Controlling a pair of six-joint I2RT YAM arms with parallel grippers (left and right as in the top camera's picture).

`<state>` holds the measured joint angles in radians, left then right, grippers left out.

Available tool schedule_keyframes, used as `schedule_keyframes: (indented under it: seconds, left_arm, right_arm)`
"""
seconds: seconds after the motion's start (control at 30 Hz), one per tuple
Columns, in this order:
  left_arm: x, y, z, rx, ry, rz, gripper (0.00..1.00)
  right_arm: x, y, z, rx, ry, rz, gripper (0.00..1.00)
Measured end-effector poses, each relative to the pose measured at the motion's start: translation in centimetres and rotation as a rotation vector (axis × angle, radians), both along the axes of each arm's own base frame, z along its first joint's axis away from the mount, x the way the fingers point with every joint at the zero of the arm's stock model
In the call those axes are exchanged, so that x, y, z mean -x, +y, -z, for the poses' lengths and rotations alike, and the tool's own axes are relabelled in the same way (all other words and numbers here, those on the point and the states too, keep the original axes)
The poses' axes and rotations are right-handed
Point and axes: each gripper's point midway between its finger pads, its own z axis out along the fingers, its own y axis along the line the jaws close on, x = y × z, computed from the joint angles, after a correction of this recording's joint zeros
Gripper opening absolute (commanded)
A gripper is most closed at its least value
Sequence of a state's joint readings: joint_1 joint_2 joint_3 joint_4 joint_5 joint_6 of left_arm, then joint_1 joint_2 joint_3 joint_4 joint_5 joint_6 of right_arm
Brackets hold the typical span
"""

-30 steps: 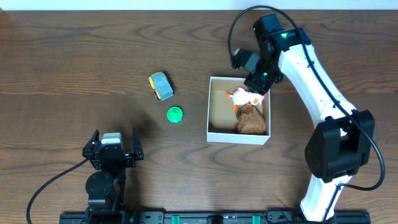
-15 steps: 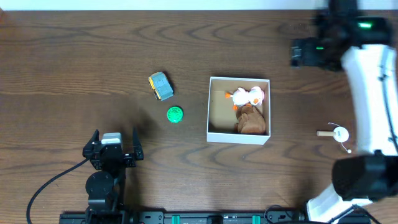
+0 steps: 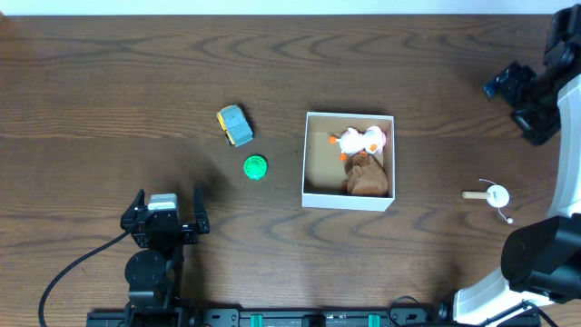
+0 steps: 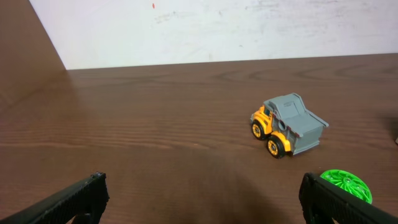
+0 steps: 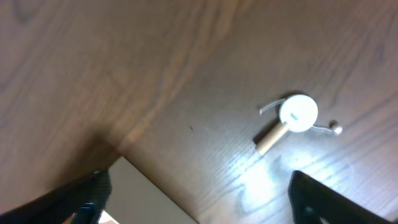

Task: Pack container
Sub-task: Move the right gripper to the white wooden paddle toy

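Right gripper [image 3: 522, 102], now upper right, has left the container [image 3: 348, 202], claw wide, empty. Left gripper [image 3: 167, 207] lower left, wide. Truck [image 3: 234, 125], green disc [image 3: 255, 167] lie center-left.

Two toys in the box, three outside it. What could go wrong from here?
The small white toy with a wooden handle trails a thin cord ending in a bead; the open right gripper may catch only the cord. The toy truck stands on wheels, so it may roll away from a closing finger. The green disc lies flat, giving little to pinch.
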<state>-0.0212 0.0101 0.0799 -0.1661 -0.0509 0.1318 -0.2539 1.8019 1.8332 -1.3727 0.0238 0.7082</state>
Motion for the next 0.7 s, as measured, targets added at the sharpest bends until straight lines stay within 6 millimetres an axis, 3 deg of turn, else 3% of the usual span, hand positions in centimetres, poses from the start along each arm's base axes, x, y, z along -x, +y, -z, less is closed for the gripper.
schedule_keyframes:
  seconds: [0.2, 0.47, 0.7]
  left_arm:
    - [0.0, 0.0, 0.0, 0.000, 0.000, 0.000, 0.98]
    - [0.0, 0.0, 0.0, 0.000, 0.000, 0.000, 0.98]
    - [0.0, 0.0, 0.0, 0.000, 0.000, 0.000, 0.98]
  right_arm:
    - [2.1, -0.1, 4.3, -0.032, 0.099, 0.254, 0.66]
    - [4.7, 0.2, 11.0, -0.047, 0.185, 0.448, 0.56]
    - [8.1, 0.8, 14.4, -0.033, 0.287, 0.523, 0.51]
